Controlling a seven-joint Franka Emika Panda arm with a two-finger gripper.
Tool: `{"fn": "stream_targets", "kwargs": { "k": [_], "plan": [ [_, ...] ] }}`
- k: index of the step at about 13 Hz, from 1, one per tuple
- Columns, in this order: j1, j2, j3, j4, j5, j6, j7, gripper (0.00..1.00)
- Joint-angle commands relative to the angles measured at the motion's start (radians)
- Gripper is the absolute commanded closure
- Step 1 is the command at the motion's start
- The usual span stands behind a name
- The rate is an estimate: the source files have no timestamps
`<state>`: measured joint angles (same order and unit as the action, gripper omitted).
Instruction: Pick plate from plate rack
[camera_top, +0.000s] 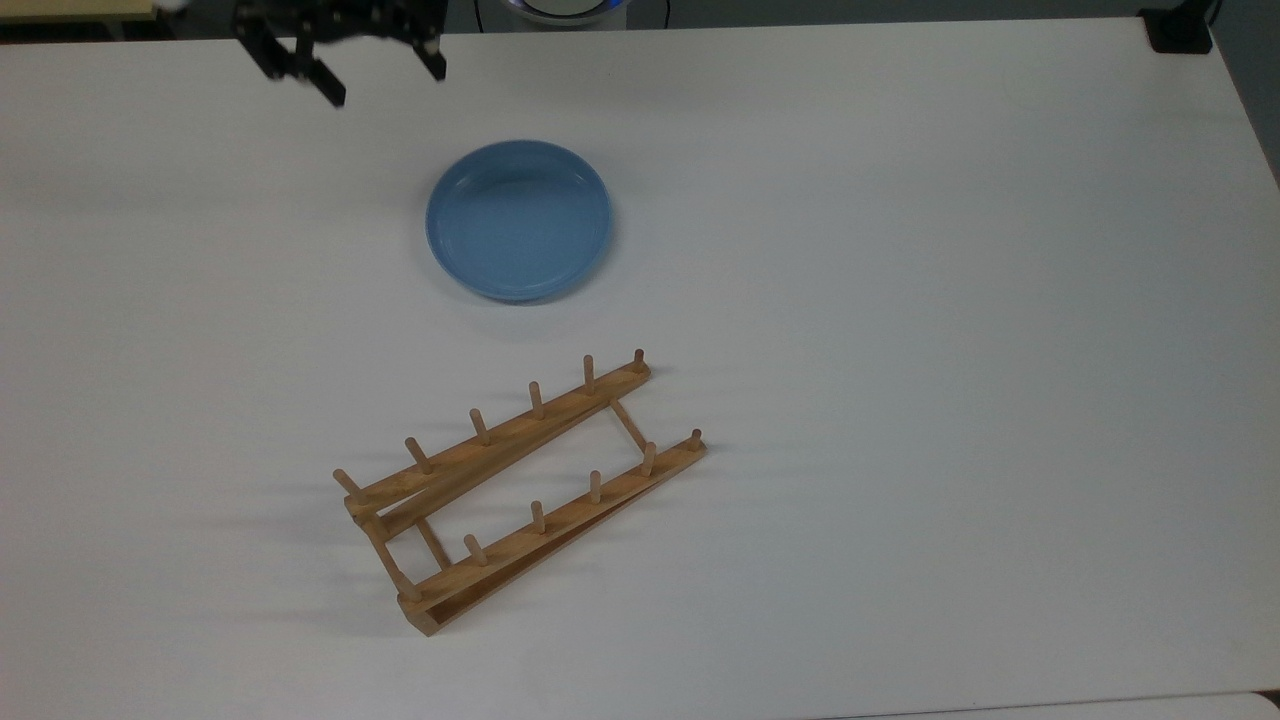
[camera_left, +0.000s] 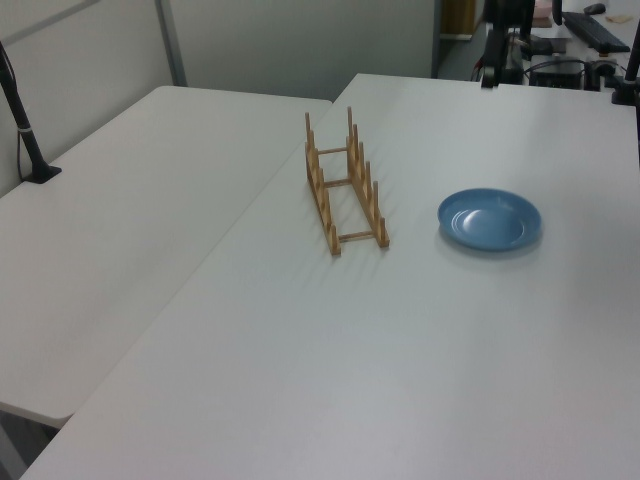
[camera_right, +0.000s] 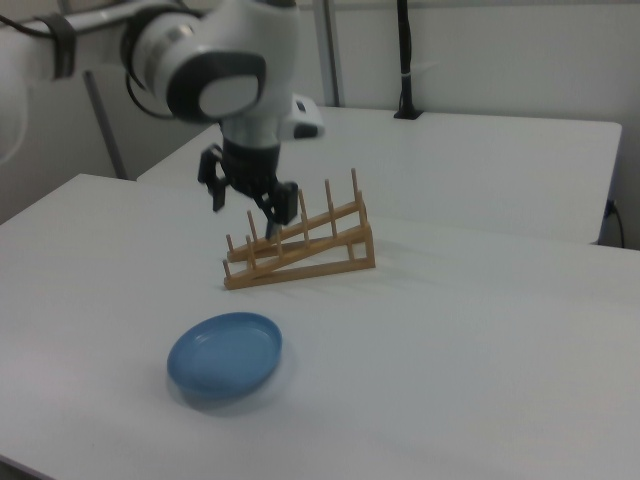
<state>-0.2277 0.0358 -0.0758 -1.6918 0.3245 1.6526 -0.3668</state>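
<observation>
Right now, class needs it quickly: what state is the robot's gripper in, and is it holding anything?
Gripper: open, holding nothing; it hangs above the table, apart from the plate.

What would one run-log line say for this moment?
tool: open, raised, empty | plate: flat on table | plate rack: empty
</observation>
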Motion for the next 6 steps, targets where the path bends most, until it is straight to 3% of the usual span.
{"fn": "stream_targets", "kwargs": {
  "k": [1, 3, 6],
  "plan": [
    [0.056, -0.051, -0.005, 0.055, 0.008, -0.047, 0.194, 0.00],
    [0.091, -0.099, -0.007, 0.055, -0.004, -0.057, 0.340, 0.00],
    [0.198, -0.116, -0.005, 0.055, -0.148, -0.071, 0.621, 0.00]
  ]
}}
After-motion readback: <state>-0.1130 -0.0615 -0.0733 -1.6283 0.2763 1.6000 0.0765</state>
